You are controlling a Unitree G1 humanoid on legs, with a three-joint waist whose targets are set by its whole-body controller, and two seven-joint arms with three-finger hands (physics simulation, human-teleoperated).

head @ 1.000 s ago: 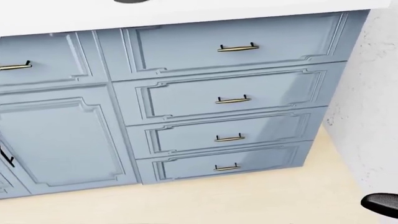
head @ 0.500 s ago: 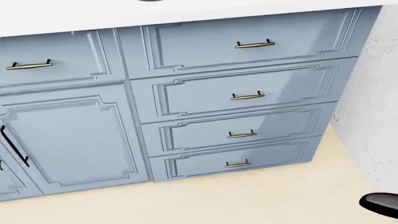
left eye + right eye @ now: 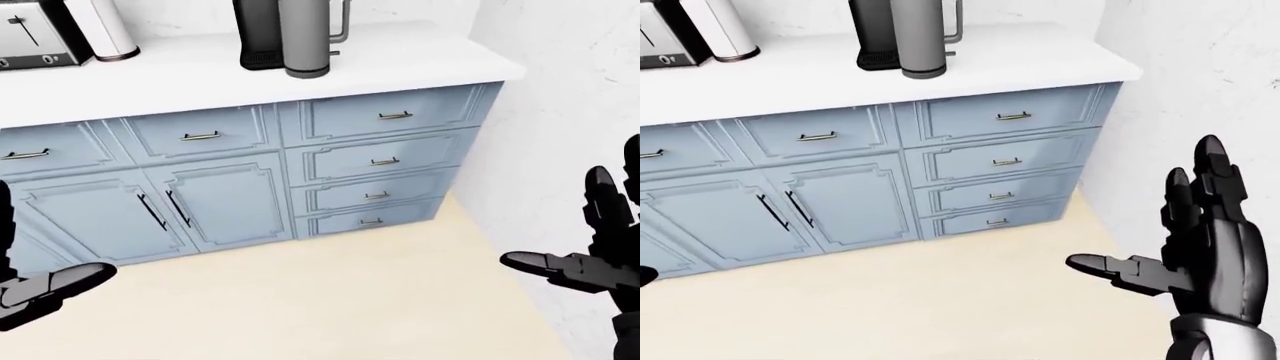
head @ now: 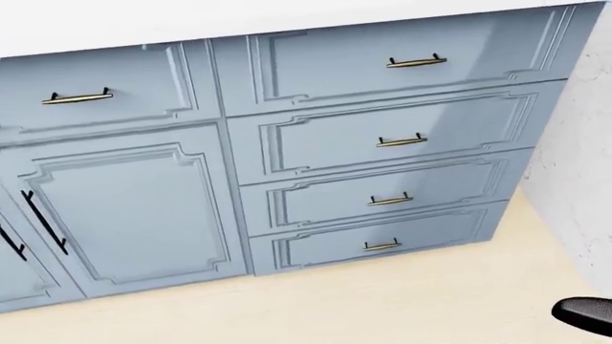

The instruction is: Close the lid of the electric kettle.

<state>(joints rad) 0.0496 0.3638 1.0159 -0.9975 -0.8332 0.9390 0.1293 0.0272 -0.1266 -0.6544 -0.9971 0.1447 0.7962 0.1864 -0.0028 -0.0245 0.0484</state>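
Kettle (image 3: pixel 304 37) first: the grey cylindrical body with a side handle stands on the white counter (image 3: pixel 400 64), toward the top of the eye views, touching or just beside a dark appliance (image 3: pixel 258 34) on its left. Its top is cut off by the frame edge, so the lid does not show and whether it is open cannot be told. A toaster (image 3: pixel 30 34) and a white canister (image 3: pixel 105 28) sit further left. Below run blue cabinets (image 4: pixel 382 136) with brass handles.

The right hand (image 3: pixel 1200 247) is raised low at the right, fingers spread apart and holding nothing. The left hand (image 3: pixel 45 289) shows only partly at the lower left — fingers extended, nothing in them.

As a judgement, the task is barely begun — both hands are well apart from the kettle, and the approach, the reach and the closing of the lid all remain.
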